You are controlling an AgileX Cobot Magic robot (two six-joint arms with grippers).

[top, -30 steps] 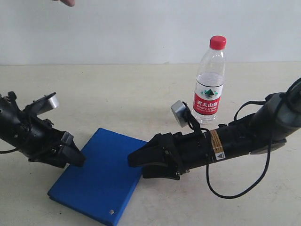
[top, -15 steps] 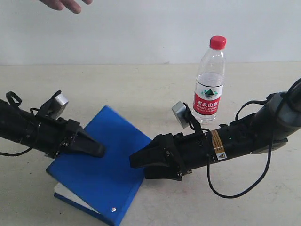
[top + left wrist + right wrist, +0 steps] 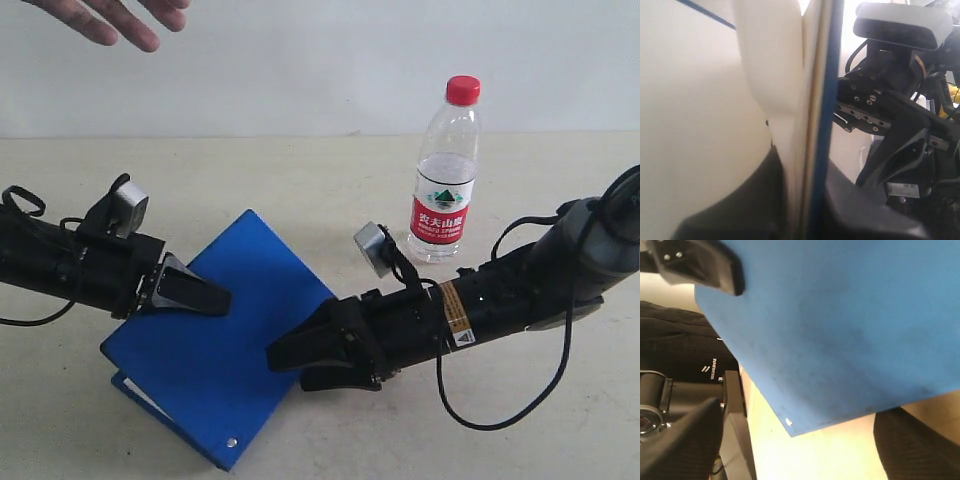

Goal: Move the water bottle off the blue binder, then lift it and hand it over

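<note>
The water bottle [image 3: 445,170], clear with a red cap and a red-white-green label, stands upright on the table at the back right, off the binder. The blue binder [image 3: 225,365] is tilted, its left side raised off the table. My left gripper [image 3: 200,297] is shut on that raised side; the left wrist view shows the binder's blue cover edge [image 3: 826,100] and white pages pinched between my left gripper [image 3: 805,210] jaws. My right gripper [image 3: 280,355] is open at the binder's right edge. In the right wrist view the blue binder [image 3: 840,330] fills the space ahead of my right gripper [image 3: 795,450].
A person's open hand [image 3: 110,15] reaches in at the top left, above the left arm. The beige table [image 3: 300,190] ends at a white wall behind. The right arm's cable [image 3: 500,415] loops over the table near the front right.
My left gripper has lifted the binder's left side higher and turned it. The hand has come further into view. My right gripper slid slightly left and down.
</note>
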